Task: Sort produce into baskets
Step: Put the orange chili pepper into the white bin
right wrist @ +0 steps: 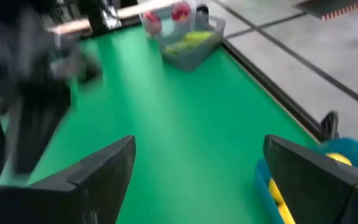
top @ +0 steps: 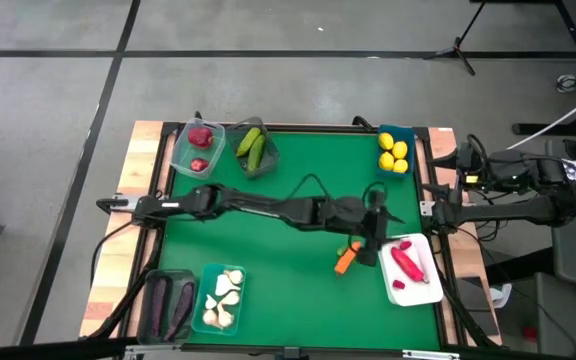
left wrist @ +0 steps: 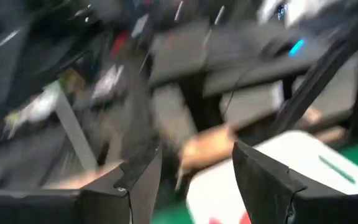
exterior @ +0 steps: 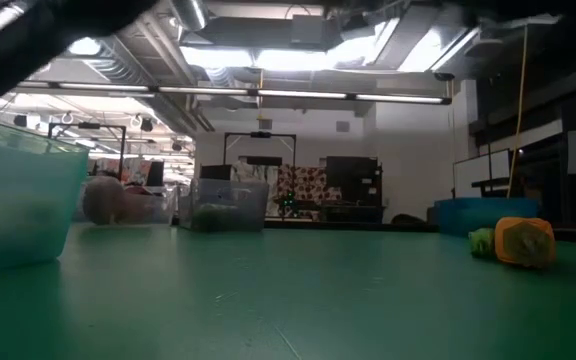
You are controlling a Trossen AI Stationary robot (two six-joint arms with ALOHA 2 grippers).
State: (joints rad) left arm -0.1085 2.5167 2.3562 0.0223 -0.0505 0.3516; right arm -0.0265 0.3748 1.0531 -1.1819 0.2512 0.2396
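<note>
Reaching across the green mat (top: 298, 270) from the left of the high view, the left arm had its gripper (top: 372, 243) right of centre, just beside the white tray (top: 420, 285) at lower right. Its fingers (left wrist: 263, 177) stood apart with nothing between them in the left wrist view. An orange carrot (top: 345, 262) lay on the mat just below and left of that gripper, touching neither the tray nor the fingers as far as could be seen. The tray held red peppers (top: 407, 261). Along the right edge of the high view the right arm waited, its gripper (top: 438, 208) spread wide and empty beside the blue tub of yellow lemons (top: 393, 154) at upper right. At upper left sat a clear tub with red round fruits (top: 200, 138) and a grey tub with green cucumbers (top: 253, 147). At lower left, eggplants (top: 164, 303) filled a dark tub, with garlic bulbs (top: 224, 298) in the tub beside it.
</note>
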